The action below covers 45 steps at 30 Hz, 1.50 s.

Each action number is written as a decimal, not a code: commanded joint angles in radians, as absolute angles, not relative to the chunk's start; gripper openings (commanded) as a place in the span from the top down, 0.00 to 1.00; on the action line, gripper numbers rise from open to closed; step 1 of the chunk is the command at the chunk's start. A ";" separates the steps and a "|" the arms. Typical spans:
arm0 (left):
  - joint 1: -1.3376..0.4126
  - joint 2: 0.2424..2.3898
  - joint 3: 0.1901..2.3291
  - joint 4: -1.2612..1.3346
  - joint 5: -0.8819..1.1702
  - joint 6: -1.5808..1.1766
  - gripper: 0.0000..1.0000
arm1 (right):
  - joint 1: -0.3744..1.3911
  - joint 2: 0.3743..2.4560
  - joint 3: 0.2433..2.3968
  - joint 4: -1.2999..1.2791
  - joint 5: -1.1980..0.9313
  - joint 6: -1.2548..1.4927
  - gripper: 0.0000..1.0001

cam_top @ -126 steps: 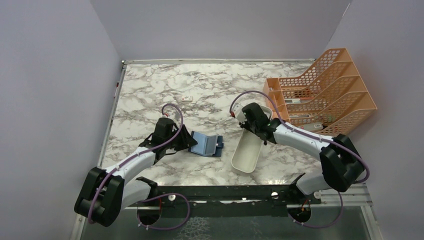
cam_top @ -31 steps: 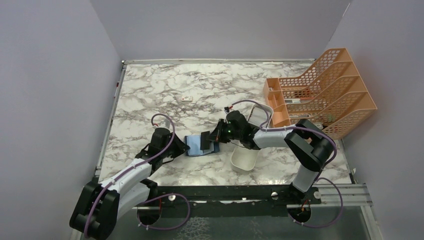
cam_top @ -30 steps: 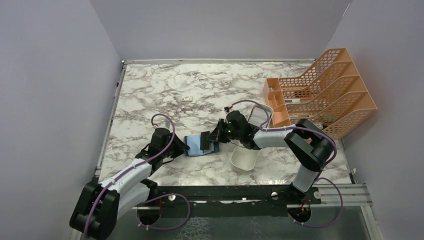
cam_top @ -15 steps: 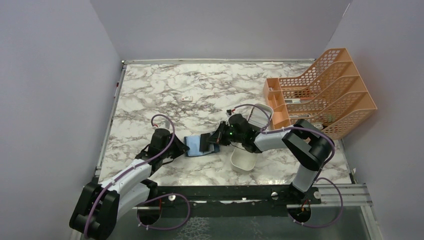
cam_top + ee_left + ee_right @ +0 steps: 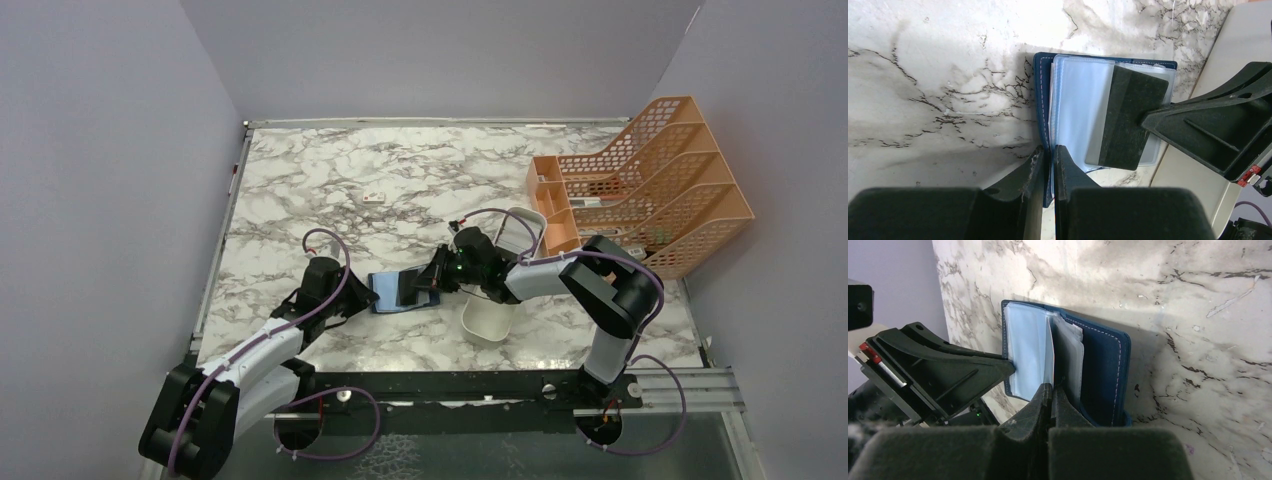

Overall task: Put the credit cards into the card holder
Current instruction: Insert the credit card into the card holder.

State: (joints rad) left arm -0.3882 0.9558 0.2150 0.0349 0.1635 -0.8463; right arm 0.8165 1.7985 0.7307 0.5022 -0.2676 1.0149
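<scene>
The navy-blue card holder point(image 5: 384, 294) lies open on the marble, its pale-blue inner sleeves point(image 5: 1075, 107) facing up. My left gripper point(image 5: 1050, 151) is shut on the holder's near blue edge, at its left side point(image 5: 360, 293). A dark credit card point(image 5: 1130, 117) is pinched at its right end by my right gripper point(image 5: 1052, 388), which is shut on it. The card's left end sits under a clear sleeve of the holder point(image 5: 1105, 370). From above, the card point(image 5: 410, 287) lies across the holder's right half, with the right gripper point(image 5: 431, 284) just to its right.
A long white tray point(image 5: 492, 308) lies right of the holder, under the right arm. An orange mesh file rack point(image 5: 650, 185) stands at the back right. A tiny white block point(image 5: 375, 197) with a red mark lies further back on the marble table point(image 5: 300, 190).
Since the earliest frame the right arm has come from the tray to the holder with a card, and the left gripper has gripped the holder's edge. In the last second the card has barely moved.
</scene>
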 commanded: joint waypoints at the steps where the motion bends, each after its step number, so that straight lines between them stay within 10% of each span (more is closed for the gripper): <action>1: -0.392 0.960 0.206 0.027 0.139 -0.821 0.87 | 0.819 1.813 0.764 0.381 -0.276 0.962 0.99; 21: -0.392 0.944 0.217 0.017 0.138 -0.814 0.86 | 0.818 1.874 0.763 0.539 -0.399 0.934 0.98; 29: -0.392 0.937 0.212 0.037 0.170 -0.830 0.84 | 0.818 1.885 0.869 0.341 -0.331 0.883 0.69; 45: -0.393 0.928 0.235 0.014 0.172 -0.818 0.84 | 0.819 1.799 0.927 0.096 -0.225 0.765 0.67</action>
